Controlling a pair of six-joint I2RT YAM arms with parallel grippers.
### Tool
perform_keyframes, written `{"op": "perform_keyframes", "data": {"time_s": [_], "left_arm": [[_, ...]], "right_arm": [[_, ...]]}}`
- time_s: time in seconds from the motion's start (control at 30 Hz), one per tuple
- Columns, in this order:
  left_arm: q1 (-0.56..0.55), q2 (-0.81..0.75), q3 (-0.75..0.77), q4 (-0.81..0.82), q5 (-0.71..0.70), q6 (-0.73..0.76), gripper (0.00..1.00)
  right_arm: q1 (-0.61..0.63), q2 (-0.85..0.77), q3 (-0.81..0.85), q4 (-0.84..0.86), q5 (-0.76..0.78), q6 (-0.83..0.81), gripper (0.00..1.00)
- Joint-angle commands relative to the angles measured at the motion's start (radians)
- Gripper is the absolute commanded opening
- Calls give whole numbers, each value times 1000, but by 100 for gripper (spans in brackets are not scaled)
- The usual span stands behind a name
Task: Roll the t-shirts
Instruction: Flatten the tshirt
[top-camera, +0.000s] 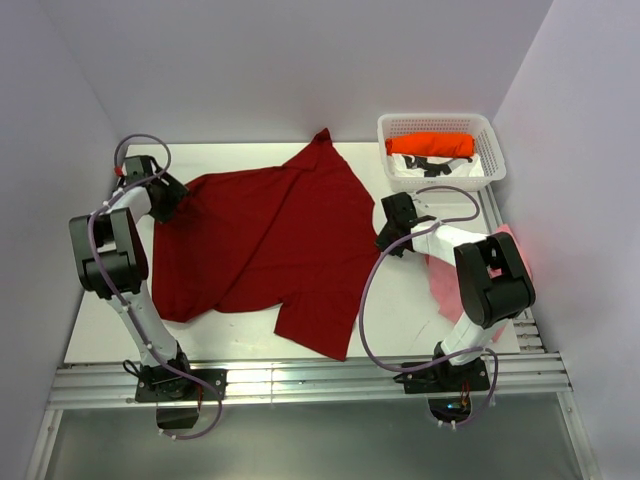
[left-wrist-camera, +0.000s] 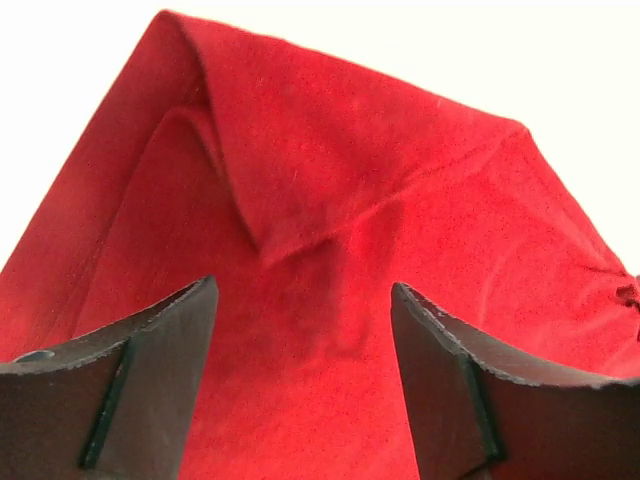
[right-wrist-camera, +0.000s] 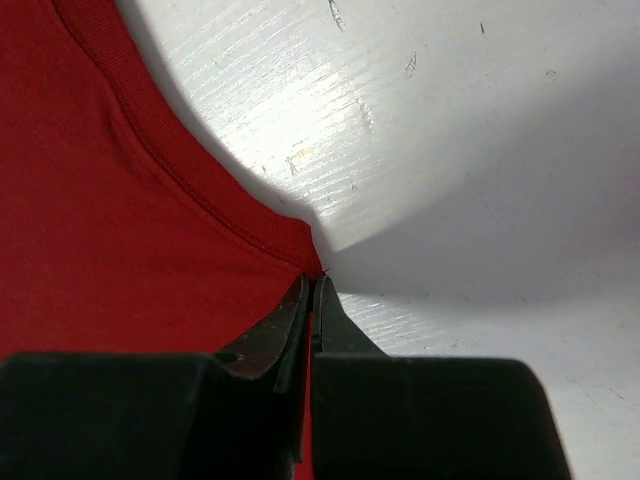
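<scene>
the top external view looks down from above and behind the arm bases, wide enough to take in the whole desk (top-camera: 400, 300) with the dark red t-shirt (top-camera: 260, 240) across its middle. the left wrist view sits very close at that shirt's left edge, looking past the left end effector (left-wrist-camera: 303, 290) over folded red cloth. the right wrist view is just as close at the shirt's right edge, facing down past the right end effector (right-wrist-camera: 313, 290) onto collar and bare desk. all three views share this shirt.
</scene>
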Motion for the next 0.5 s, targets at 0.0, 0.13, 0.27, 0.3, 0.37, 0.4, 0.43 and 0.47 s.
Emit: {"op": "perform_keyframes", "data": {"time_s": [0.0,0.13,0.27,0.3,0.37,0.4,0.43,0.47], "left_arm": [[-12,38,64,13,-20,-11,75],[-10,68,82,42,-17,-21,63],[-12,127,133,38,-11,-25,59],[-13,131,138,31,-17,-25,59],[-16,131,139,39,-29,-27,46],[-16,125,136,50,-44,-28,42],[-16,121,133,51,-51,-28,29],[-15,113,139,53,-58,-27,22]], "right_arm": [[-7,-47,-10,-16,41,0,0],[-7,-50,-9,-16,41,-7,0],[-7,-56,-17,-9,34,-7,0],[-7,-56,-15,-9,30,-7,0],[-5,-55,-13,-9,32,-8,0],[-7,-56,-12,-9,29,-8,0],[-7,-56,-15,-12,29,-7,0],[-7,-59,-15,-12,29,-7,0]]}}
